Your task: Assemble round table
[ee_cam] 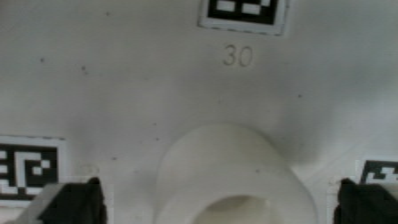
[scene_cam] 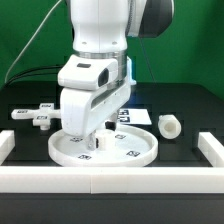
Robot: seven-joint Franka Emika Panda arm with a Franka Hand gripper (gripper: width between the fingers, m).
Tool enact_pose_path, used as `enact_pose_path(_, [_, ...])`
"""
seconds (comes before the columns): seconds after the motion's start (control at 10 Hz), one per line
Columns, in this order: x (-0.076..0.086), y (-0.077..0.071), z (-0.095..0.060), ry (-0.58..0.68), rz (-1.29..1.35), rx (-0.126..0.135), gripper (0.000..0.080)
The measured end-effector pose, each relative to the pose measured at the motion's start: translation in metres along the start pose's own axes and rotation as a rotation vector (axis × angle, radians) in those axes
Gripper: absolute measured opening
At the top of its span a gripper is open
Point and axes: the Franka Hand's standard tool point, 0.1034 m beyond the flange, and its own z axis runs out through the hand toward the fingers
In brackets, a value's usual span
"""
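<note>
The large white rimmed disc (scene_cam: 125,152) lies flat at the table's front middle, with several small square tags on it. My gripper (scene_cam: 82,140) is down over the disc near the exterior view's middle. In the wrist view the disc's surface (ee_cam: 125,90) fills the picture. A raised rounded hub with a hollow (ee_cam: 222,170) sits between my black fingers (ee_cam: 71,205), untouched, with a gap on each side. My gripper (ee_cam: 221,208) is open and empty. The cross-shaped piece (scene_cam: 35,117) lies at the exterior view's left. The short thick post (scene_cam: 170,125) lies at its right.
White border rails run along the front (scene_cam: 110,181), the left (scene_cam: 5,145) and the right (scene_cam: 212,148). The marker board (scene_cam: 133,114) lies behind the disc, partly hidden by the arm. The table is black.
</note>
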Motion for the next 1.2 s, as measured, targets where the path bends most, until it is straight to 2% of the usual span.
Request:
enact_pose_path(0.1, [0.001,-0.001,0.002,0.0,-0.001,0.004,0.0623])
enact_pose_path(0.2, [0.0,-0.002,0.003,-0.001,-0.001,0.005,0.0491])
enact_pose_path(0.3, [0.0,-0.001,0.003,-0.001,-0.001,0.004,0.0491])
enact_pose_path(0.4, [0.0,-0.001,0.003,-0.001,-0.001,0.004,0.0407])
enact_pose_path(0.9, [0.003,-0.002,0.002,-0.001,-0.008,0.002,0.0407])
enact_pose_path(1.2, [0.036,-0.013,0.003,0.012,-0.062,-0.002,0.0409])
